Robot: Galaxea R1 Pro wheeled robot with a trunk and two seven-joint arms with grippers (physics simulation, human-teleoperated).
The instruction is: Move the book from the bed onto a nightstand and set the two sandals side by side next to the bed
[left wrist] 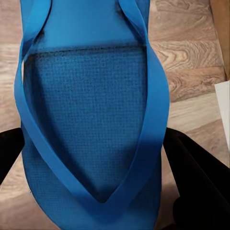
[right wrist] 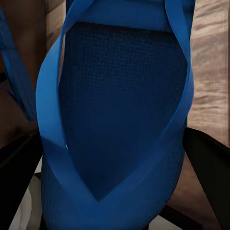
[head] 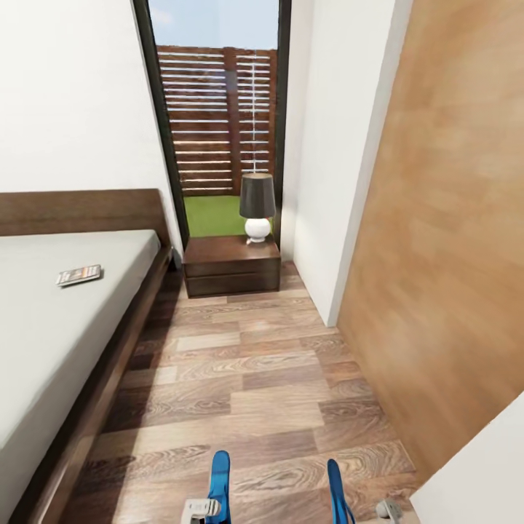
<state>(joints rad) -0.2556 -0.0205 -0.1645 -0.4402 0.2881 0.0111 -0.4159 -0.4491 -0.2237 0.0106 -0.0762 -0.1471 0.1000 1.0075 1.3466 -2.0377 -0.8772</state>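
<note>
Clearly one blue sandal (left wrist: 91, 143) between left fingers (left wrist: 196, 182), another sandal (right wrist: 120, 134) between right fingers (right wrist: 211, 172)

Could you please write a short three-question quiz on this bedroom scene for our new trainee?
1. True or false: the book lies on the nightstand.
2. What does each gripper hold?
3. The lamp stands on: A) the floor B) the nightstand C) the bed.

Key
1. False; it lies on the bed's mattress.
2. A blue sandal each: the left gripper holds the left sandal, the right gripper holds the right sandal.
3. B.
</note>
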